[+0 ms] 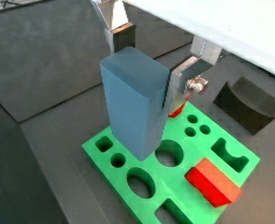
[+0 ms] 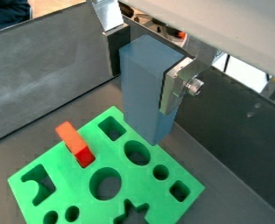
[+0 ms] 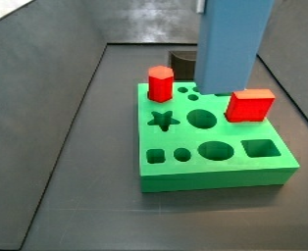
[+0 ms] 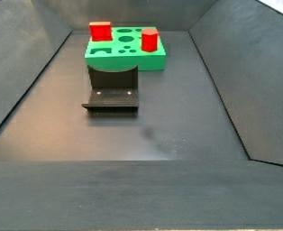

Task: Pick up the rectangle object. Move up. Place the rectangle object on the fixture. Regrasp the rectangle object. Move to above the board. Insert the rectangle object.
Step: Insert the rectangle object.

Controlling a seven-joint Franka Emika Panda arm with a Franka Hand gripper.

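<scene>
Dark grey floor, walled bin | gripper [image 1: 150, 59] above board [image 1: 114, 157], fingers [image 1: 181, 80] clamped on rectangle object [image 1: 134, 101], upright over a cut-out | I judge it rigid, light, smooth; keep hold near its top.

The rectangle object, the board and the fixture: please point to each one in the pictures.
rectangle object [image 1: 133, 101], a wrist view, its broad front face, held in the gripper [image 1: 151, 54].
board [image 3: 220, 173], a side view, its green top near the front edge.
fixture [image 4: 112, 93], a side view, its dark base plate.
</scene>
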